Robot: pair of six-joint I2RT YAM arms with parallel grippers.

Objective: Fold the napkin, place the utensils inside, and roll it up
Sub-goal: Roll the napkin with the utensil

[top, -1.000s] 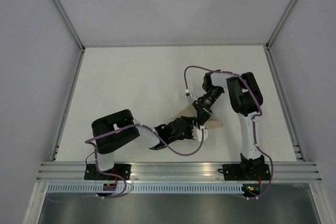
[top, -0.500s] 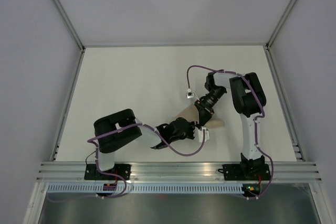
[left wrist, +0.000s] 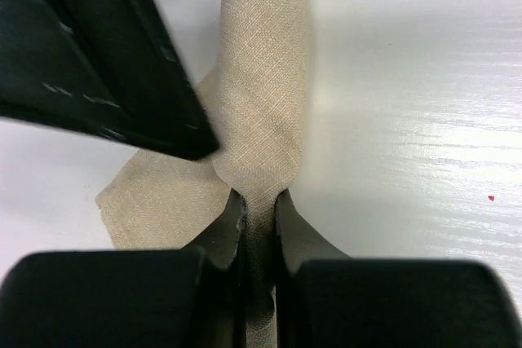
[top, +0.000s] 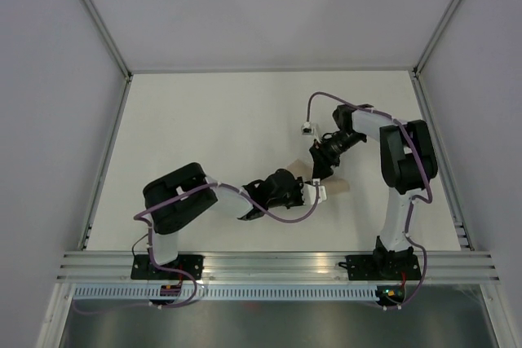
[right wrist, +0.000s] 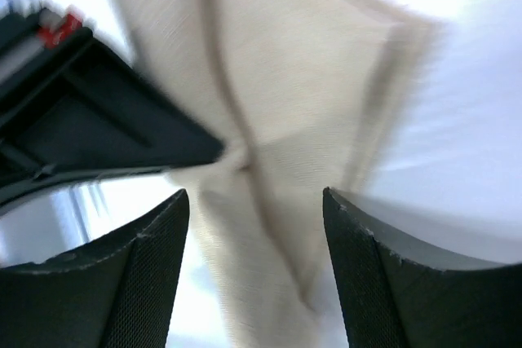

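Left wrist view: the left tool is clenched on the napkin, pinching one end of a narrow, rolled-looking strip that runs straight away from the jaws. A loose flap spreads out beside the pinch, under the dark finger of the right tool. In the right wrist view that tool is released, its fingers spread wide with the cloth between and beyond them; the picture is blurred, so contact cannot be told.

Location: the napkin lies on the table, right of centre, between the two tools and mostly hidden under them in the top view.

Step, as judged: tightening the roll. Hold the left pinch firm as your anchor. Close the right tool further along the strip, not beside the pinch. Gather the loose flap in before turning, or the roll may spring open.

Count: one napkin, two tools, one table. No utensils show; if inside the cloth, they are hidden.
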